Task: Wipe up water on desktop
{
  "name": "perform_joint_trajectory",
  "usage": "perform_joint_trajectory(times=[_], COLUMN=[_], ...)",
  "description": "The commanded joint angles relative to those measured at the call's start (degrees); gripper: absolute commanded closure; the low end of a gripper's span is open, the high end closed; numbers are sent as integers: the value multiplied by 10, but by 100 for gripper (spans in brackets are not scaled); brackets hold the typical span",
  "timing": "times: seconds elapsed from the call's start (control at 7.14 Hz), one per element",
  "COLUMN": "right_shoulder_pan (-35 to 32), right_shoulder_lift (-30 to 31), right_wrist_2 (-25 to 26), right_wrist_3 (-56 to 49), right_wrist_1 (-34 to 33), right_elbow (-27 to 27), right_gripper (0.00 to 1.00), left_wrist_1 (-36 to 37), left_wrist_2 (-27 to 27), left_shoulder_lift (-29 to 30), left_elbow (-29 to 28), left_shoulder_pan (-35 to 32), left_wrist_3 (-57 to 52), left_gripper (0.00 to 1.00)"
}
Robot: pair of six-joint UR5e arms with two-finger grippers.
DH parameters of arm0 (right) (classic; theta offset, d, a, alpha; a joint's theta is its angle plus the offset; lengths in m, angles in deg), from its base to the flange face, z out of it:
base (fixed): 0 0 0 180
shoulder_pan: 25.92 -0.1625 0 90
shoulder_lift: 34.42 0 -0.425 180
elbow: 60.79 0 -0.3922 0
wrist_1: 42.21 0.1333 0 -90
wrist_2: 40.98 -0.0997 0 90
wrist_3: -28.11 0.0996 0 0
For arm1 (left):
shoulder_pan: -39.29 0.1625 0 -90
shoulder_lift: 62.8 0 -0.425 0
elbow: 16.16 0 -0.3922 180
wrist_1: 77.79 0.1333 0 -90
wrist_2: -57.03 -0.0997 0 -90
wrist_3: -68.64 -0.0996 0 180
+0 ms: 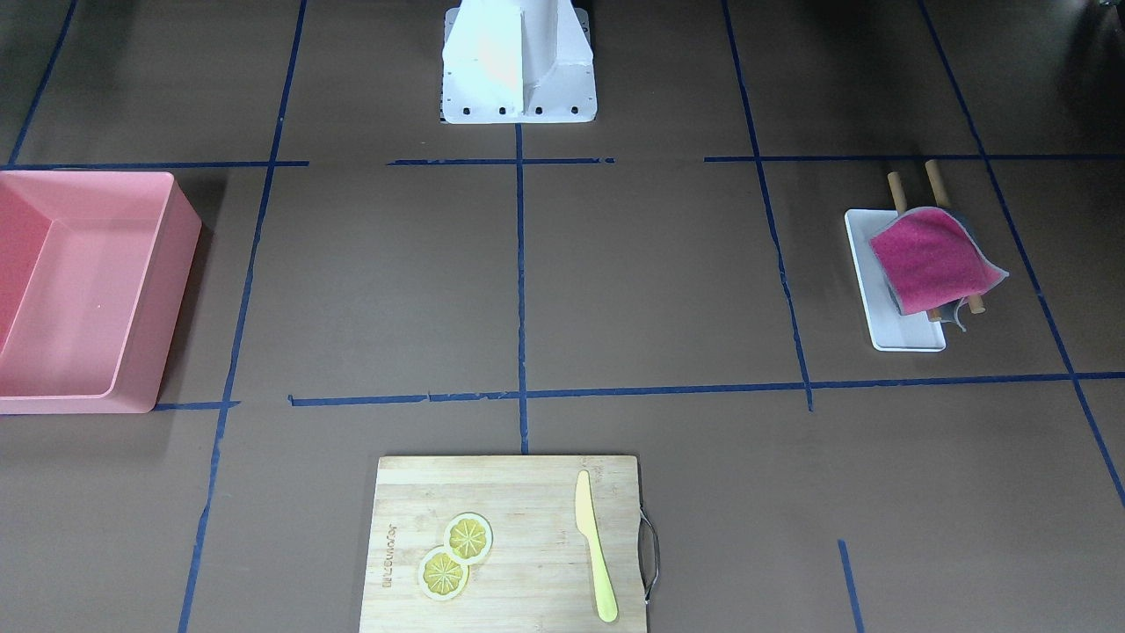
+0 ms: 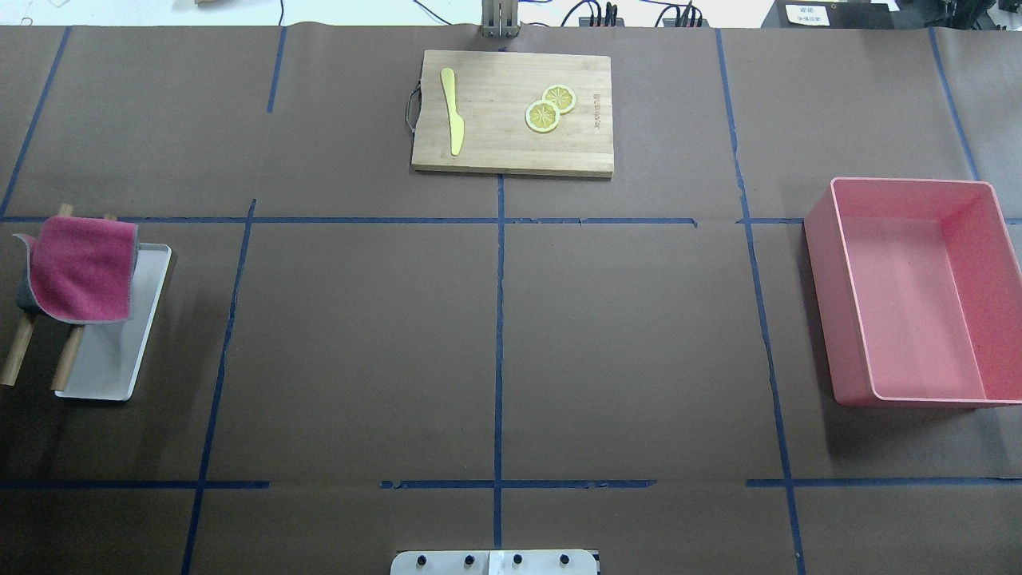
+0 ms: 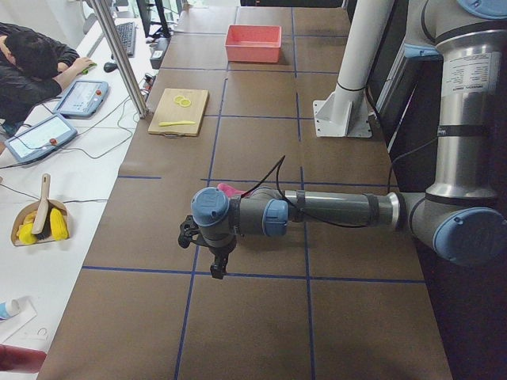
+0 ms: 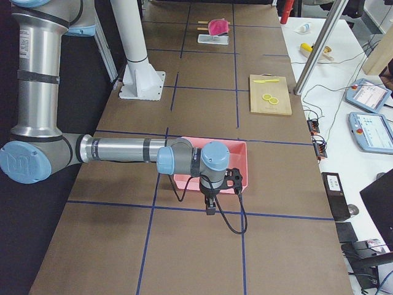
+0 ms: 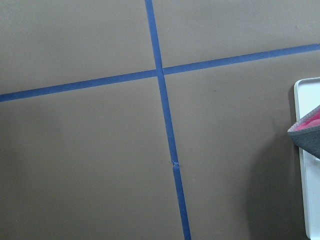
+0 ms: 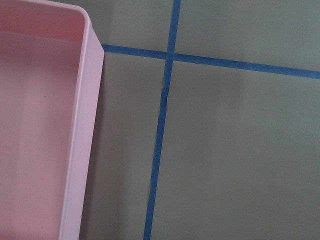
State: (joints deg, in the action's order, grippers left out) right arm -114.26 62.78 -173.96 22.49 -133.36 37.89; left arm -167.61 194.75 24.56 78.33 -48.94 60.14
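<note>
Over the white tray [image 2: 104, 359], a pink cloth [image 2: 84, 267].

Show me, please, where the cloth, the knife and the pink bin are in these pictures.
cloth [image 2: 84, 267]: overhead view, middle of its red top face.
knife [image 2: 453, 112]: overhead view, midway along its yellow length.
bin [image 2: 834, 303]: overhead view, outer wall facing the table's middle.
</note>
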Motion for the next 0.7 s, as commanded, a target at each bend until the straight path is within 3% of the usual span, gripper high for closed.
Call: perform_joint_trajectory(times=[0.0, 0.56], right_shoulder_pan=[0, -1], right_shoulder_lift=[-1, 7], right_wrist_2=[-1, -3], right_wrist_3=[0, 4], right_wrist_1=[-1, -3], right_elbow=[11, 30], right_gripper=[0, 0], left_wrist_1=[-10, -23], left_wrist_2=[-8, -2], left_shoulder_lift=[-2, -2], left_elbow=[41, 29], left_shoulder_pan=[-2, -2], left_wrist_3=[-15, -18], left_gripper=[0, 0])
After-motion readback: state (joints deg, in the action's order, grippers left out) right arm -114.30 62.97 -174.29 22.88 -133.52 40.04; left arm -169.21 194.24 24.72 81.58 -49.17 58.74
